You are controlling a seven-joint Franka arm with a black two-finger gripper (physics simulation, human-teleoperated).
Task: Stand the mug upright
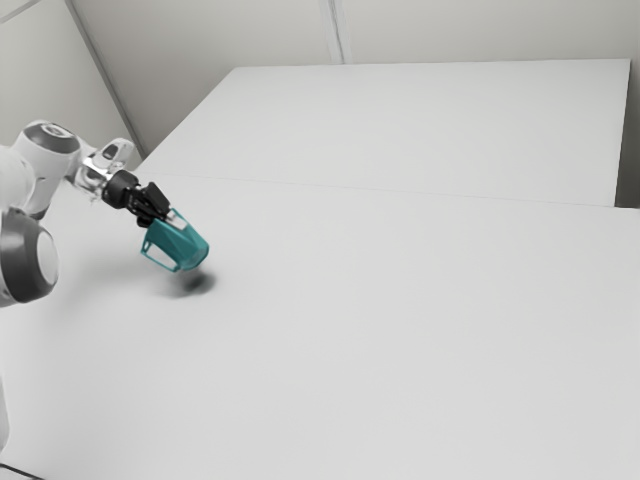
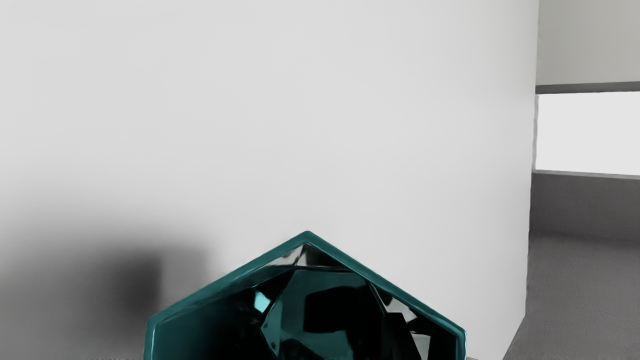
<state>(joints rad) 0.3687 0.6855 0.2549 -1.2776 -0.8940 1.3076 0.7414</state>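
One glossy teal, faceted mug [image 1: 182, 246] hangs above the white table [image 1: 400, 340], gripped near its rim by the black two-finger hand [image 1: 163, 214]; its axis slants down and away, so the base likely must swing under.

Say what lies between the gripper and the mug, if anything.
I see nothing between them. In the exterior view, the gripper is right at the open end of the tilted mug, with no visible gap.
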